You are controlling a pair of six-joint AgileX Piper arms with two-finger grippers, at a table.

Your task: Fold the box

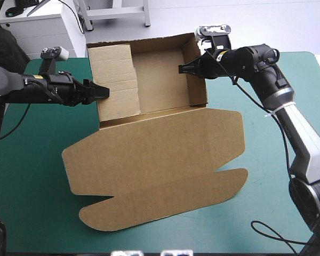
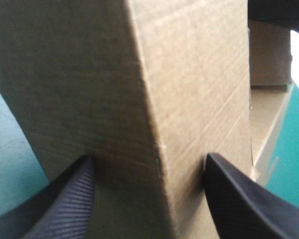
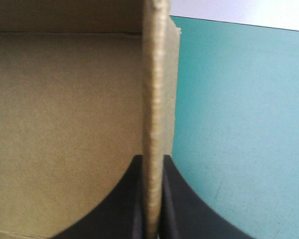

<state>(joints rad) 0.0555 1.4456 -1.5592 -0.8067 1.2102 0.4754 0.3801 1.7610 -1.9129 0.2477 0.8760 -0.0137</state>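
The brown box (image 1: pixel 149 144) stands on the teal-green table with its back and side walls raised and its lid (image 1: pixel 165 181) flat toward the front edge. My left gripper (image 1: pixel 104 92) is at the folded-in left wall (image 1: pixel 114 80). In the left wrist view its black fingers (image 2: pixel 74 199) stand apart, and the gripper (image 2: pixel 149 158) straddles a corner of brown board (image 2: pixel 189 74). My right gripper (image 1: pixel 182 69) is on the right wall (image 1: pixel 196 80). In the right wrist view the gripper (image 3: pixel 152 159) pinches the wall's top edge (image 3: pixel 153 74), with the tray's inside (image 3: pixel 65 99) to one side.
The teal-green cover (image 1: pixel 26 160) shows to the left of the box and to its right (image 1: pixel 266 160). Outside the right wall the cover (image 3: pixel 239 124) runs to the table's far edge. The lid's flaps reach close to the front edge.
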